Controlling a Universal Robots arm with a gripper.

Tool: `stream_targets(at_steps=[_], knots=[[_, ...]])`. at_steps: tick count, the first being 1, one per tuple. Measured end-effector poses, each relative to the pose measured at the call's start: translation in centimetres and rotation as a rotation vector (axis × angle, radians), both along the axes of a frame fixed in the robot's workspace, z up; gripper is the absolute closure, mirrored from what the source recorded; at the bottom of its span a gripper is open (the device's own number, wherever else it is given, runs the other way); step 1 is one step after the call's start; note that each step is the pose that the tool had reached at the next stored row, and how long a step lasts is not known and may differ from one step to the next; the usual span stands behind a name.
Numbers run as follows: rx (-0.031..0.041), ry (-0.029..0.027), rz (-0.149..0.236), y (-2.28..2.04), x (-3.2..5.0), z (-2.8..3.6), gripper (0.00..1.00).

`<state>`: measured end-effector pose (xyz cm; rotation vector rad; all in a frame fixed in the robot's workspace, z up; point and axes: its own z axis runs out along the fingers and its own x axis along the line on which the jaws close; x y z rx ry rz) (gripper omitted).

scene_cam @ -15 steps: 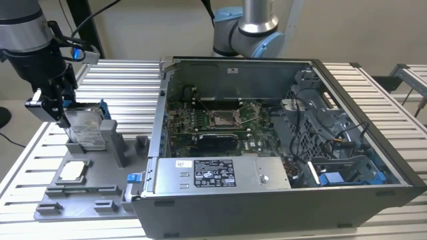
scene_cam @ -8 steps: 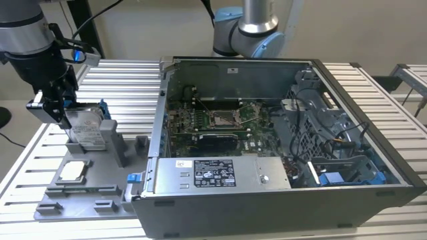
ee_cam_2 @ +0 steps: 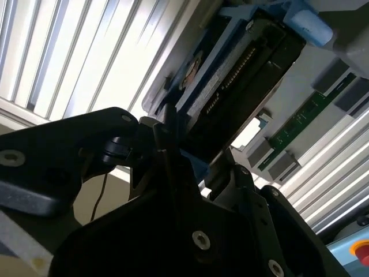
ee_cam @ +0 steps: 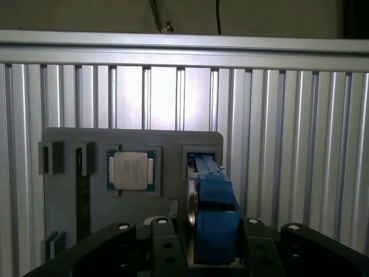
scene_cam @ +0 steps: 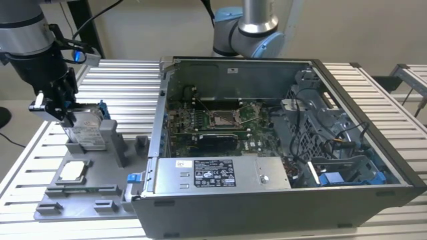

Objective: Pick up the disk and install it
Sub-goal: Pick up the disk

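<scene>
Disk (scene_cam: 85, 120) upright, white label (scene_cam: 91, 136) print unreadable, blue bracket (ee_cam: 212, 213), between open fingers (scene_cam: 65, 98), at gray fixture tray (scene_cam: 80, 195)

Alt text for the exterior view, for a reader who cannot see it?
The gripper is open around the upright disk at a grey fixture tray on the exterior view's left, beside an open computer case on a slatted table.

Disk (scene_cam: 85, 120) silver, label (scene_cam: 87, 135) white, bracket (ee_cam: 216, 213) blue; fixture (scene_cam: 87, 192) grey; table (scene_cam: 120, 90) ribbed silver.
</scene>
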<state>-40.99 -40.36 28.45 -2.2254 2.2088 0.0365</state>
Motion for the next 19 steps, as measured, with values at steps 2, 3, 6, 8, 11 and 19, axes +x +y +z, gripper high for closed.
stream_targets(at_steps=[2,3,6,8,11,19], knots=[[-0.0001,-0.0011,0.000,0.00,0.00,0.00,0.00],[-0.0002,-0.0016,0.000,0.00,0.00,0.01,0.00],[-0.0001,-0.0033,0.000,0.00,0.00,0.01,0.00],[-0.0001,-0.0043,0.000,0.00,0.00,0.01,0.00],[-0.0001,-0.0059,0.000,0.00,0.00,0.01,1.00],[-0.0001,-0.0104,0.000,0.00,0.00,0.01,1.00]])
